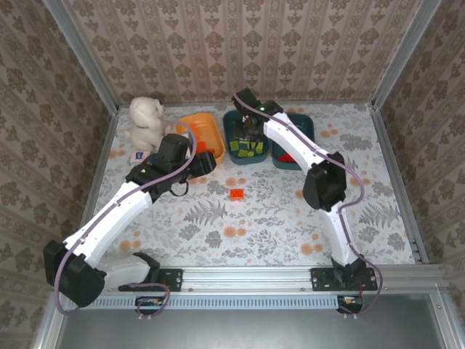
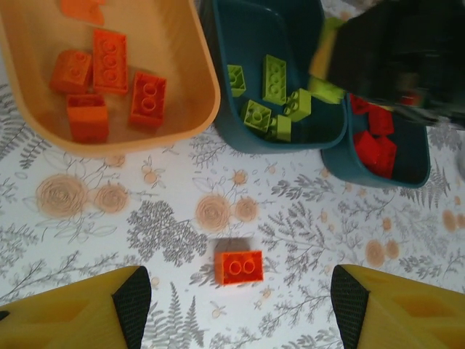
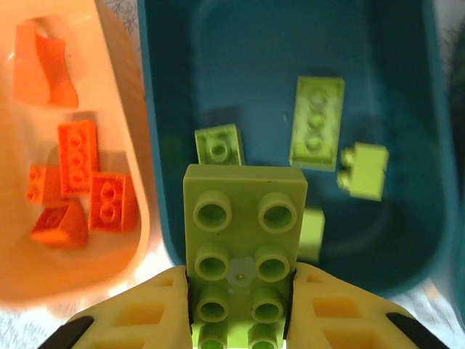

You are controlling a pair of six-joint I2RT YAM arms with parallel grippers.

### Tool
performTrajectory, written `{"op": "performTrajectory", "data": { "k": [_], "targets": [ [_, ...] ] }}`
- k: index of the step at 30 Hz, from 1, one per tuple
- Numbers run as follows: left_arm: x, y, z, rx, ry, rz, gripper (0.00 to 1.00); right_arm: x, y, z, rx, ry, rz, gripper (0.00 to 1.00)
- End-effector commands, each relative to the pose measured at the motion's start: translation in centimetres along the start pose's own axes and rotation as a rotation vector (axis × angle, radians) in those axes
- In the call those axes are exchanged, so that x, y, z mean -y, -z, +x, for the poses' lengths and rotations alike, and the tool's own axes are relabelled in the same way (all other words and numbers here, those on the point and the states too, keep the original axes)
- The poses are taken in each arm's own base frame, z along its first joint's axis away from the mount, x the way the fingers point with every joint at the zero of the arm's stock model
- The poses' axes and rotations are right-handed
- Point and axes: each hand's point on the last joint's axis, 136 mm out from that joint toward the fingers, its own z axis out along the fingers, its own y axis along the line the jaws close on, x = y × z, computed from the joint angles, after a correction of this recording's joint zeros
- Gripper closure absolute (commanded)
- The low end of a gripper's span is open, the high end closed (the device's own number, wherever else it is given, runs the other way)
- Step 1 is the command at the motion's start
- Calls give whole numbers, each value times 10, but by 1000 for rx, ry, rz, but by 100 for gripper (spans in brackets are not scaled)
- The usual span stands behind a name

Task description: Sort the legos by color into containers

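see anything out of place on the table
One orange brick lies alone on the table, outside the orange tub that holds the other orange ones. A white plush toy sits at the far left corner, no part of the sort. Nothing looks spilled or damaged.

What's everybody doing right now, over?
Right gripper shut on green lego, over teal tub of greens. Left gripper open, near loose orange lego on table. Nothing in the way.

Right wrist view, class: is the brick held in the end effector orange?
No, the brick clamped in the right end effector is light green, and it hangs over the teal tub.
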Motion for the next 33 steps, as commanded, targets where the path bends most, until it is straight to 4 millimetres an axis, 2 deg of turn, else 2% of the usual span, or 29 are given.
{"op": "performTrajectory", "data": {
  "k": [1, 4, 9, 12, 19, 21, 28, 30, 33],
  "targets": [
    [13, -1, -18, 27, -9, 42, 30, -6, -23, -13, -13, 30, -63, 77],
    [13, -5, -23, 23, -9, 42, 30, 0, -48, -26, -4, -20, -96, 77],
    [14, -6, -25, 17, -11, 39, 30, -8, -78, -38, 18, -31, -195, 75],
    [10, -7, -21, 6, -6, 29, 31, -6, -93, -39, 16, -39, -196, 74],
    [5, -10, -14, -8, 20, 18, 31, 15, -120, -37, -4, -119, -158, 73],
    [5, -10, -15, -5, 22, 16, 31, 17, -124, -35, -10, -122, -149, 71],
    [3, -13, -14, -10, 24, 9, 31, 20, -129, -29, -33, -128, -138, 54],
    [4, -13, -14, -9, 24, 9, 31, 18, -121, -34, -20, -128, -147, 48],
    [4, -11, -14, -13, 17, 7, 31, 9, -97, -52, 31, -123, -180, 46]
  ]
}}
